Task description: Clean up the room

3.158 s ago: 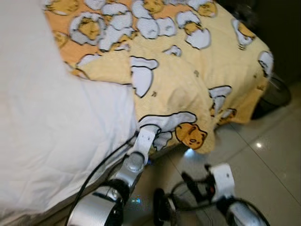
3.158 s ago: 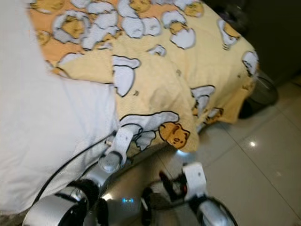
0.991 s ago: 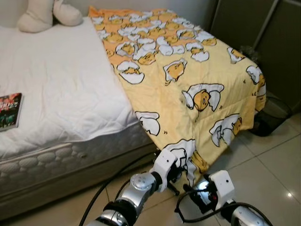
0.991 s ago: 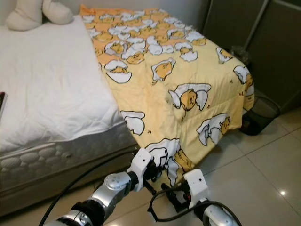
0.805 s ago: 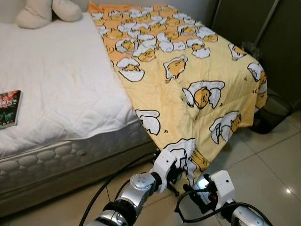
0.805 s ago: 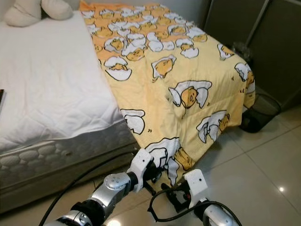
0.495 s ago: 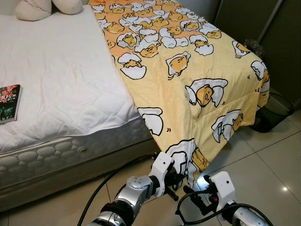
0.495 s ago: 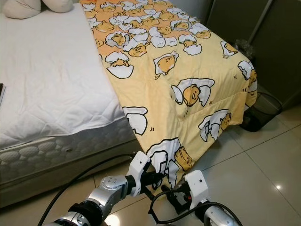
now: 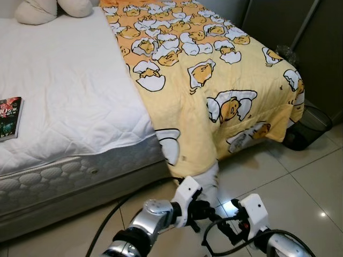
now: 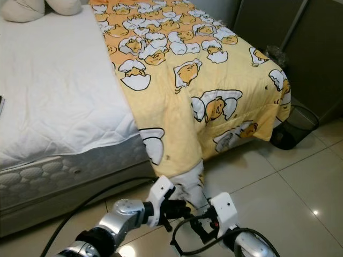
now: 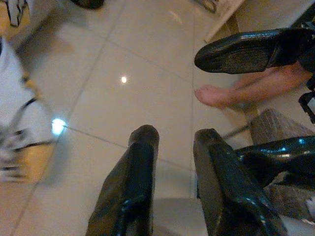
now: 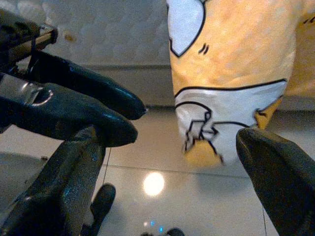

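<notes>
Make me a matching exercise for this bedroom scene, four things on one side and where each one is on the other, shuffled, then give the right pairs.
Things:
1. yellow blanket
2. book
3. black wire bin
4. left claw

Places:
A. on the tiled floor past the bed's far corner
B. low by the blanket's hanging corner
C. on the white mattress
D. draped over the bed's right half

Pairs: 1-D, 2-C, 3-A, 4-B
</notes>
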You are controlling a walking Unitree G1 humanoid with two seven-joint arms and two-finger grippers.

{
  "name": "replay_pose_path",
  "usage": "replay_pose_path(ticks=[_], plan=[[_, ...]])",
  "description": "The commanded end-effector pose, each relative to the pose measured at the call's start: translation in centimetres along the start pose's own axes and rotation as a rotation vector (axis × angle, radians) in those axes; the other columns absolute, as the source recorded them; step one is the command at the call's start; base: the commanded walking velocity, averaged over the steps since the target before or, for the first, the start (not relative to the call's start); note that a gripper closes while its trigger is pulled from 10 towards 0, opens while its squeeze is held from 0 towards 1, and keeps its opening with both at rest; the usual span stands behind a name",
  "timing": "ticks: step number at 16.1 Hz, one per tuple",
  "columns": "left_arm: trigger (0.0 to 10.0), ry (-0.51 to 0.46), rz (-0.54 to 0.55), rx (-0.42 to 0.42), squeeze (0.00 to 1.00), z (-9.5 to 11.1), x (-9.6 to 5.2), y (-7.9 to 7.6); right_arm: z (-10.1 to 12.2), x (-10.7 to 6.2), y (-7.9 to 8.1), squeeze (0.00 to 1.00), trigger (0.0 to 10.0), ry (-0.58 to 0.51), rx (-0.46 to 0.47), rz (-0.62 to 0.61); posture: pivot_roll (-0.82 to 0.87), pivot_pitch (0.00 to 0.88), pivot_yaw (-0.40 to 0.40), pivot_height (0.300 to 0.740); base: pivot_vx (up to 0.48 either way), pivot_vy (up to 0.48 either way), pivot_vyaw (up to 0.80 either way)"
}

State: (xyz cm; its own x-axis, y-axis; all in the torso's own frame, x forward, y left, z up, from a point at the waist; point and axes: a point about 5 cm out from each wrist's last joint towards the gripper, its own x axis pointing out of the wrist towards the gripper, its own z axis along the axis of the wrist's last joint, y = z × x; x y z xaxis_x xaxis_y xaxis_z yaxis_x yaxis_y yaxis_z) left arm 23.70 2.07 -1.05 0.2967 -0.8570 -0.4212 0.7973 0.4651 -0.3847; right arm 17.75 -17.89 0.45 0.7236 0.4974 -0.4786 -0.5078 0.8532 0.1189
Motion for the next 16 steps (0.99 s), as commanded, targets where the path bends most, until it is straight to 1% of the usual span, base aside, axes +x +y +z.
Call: replay_pose_path(ticks=[1, 2, 3, 4, 5, 6, 7, 8, 9, 10, 12, 13, 14, 16], plan=[[10.0, -0.055, 0.079, 0.045, 1.00, 0.7, -0.3, 0.6, 2.0, 0.4, -1.5, 0.00, 10.0, -0.078, -0.017, -0.087, -0.07, 0.020, -0.026, 0.732, 0.000, 0.000, 0.00], [10.0, -0.096, 0.226, 0.095, 1.00, 1.8, -1.3, 2.3, 2.7, 0.6, -2.0, 0.00, 10.0, -0.111, -0.024, -0.132, -0.06, 0.016, -0.024, 0.732, 0.000, 0.000, 0.00], [10.0, -0.124, 0.321, 0.126, 1.00, 2.5, -2.0, 3.4, 3.2, 0.6, -2.4, 0.00, 10.0, -0.132, -0.028, -0.162, -0.06, 0.016, -0.024, 0.732, 0.000, 0.000, 0.00], [10.0, -0.214, 0.517, 0.143, 1.00, 4.5, -4.0, 5.7, 4.5, 0.9, -3.2, 0.00, 10.0, -0.193, -0.018, -0.243, -0.05, 0.001, -0.016, 0.732, 0.000, 0.000, 0.00], [10.0, -0.355, 0.746, 0.150, 1.00, 7.2, -7.0, 8.1, 6.2, 1.2, -4.2, 0.00, 10.0, -0.274, 0.006, -0.348, -0.05, 0.000, -0.012, 0.732, 0.000, 0.000, 0.00], [10.0, -0.452, 0.833, 0.154, 1.00, 8.7, -8.7, 8.8, 7.1, 1.3, -4.5, 0.00, 10.0, -0.319, 0.017, -0.395, -0.05, 0.000, -0.009, 0.732, 0.000, 0.000, 0.00], [10.0, -0.519, 0.878, 0.161, 1.00, 9.6, -9.8, 8.9, 7.6, 1.6, -4.3, 0.00, 10.0, -0.342, 0.007, -0.401, -0.04, 0.000, -0.007, 0.732, 0.000, 0.000, 0.00], [10.0, -0.559, 0.907, 0.172, 1.00, 10.1, -10.5, 8.8, 7.7, 1.9, -4.1, 0.00, 10.0, -0.349, 0.002, -0.395, -0.04, 0.000, -0.004, 0.732, 0.000, 0.000, 0.68], [10.0, -0.569, 0.914, 0.176, 1.00, 10.2, -10.6, 8.8, 7.7, 2.0, -4.0, 0.00, 10.0, -0.348, -0.002, -0.393, -0.04, 0.000, -0.004, 0.732, 0.000, 0.000, 0.69], [10.0, -0.568, 0.946, 0.174, 0.00, 10.3, -11.0, 8.9, 7.6, 2.2, -3.9, 0.00, 10.0, -0.343, -0.016, -0.389, -0.03, 0.000, -0.003, 0.732, 0.000, 0.000, 0.68], [10.0, -0.559, 1.040, 0.200, 0.00, 10.4, -11.6, 9.0, 7.6, 2.7, -4.0, 0.00, 10.0, -0.345, -0.009, -0.399, -0.02, 0.000, 0.009, 0.732, 0.000, 0.000, 0.61], [10.0, -0.548, 1.083, 0.188, 0.00, 10.0, -11.8, 9.0, 7.6, 2.9, -4.0, 0.00, 10.0, -0.349, -0.010, -0.405, -0.02, 0.000, 0.013, 0.732, 0.000, 0.000, 0.58], [10.0, -0.525, 1.095, 0.168, 0.00, 9.5, -11.7, 9.1, 7.6, 3.0, -3.9, 0.00, 10.0, -0.355, -0.015, -0.406, -0.02, 0.000, 0.014, 0.732, 0.000, 0.000, 0.56], [10.0, -0.516, 1.100, 0.168, 0.00, 9.2, -11.6, 9.1, 7.7, 3.2, -3.7, 0.00, 10.0, -0.360, -0.018, -0.401, -0.02, 0.000, 0.014, 0.732, 0.000, 0.000, 0.56]])
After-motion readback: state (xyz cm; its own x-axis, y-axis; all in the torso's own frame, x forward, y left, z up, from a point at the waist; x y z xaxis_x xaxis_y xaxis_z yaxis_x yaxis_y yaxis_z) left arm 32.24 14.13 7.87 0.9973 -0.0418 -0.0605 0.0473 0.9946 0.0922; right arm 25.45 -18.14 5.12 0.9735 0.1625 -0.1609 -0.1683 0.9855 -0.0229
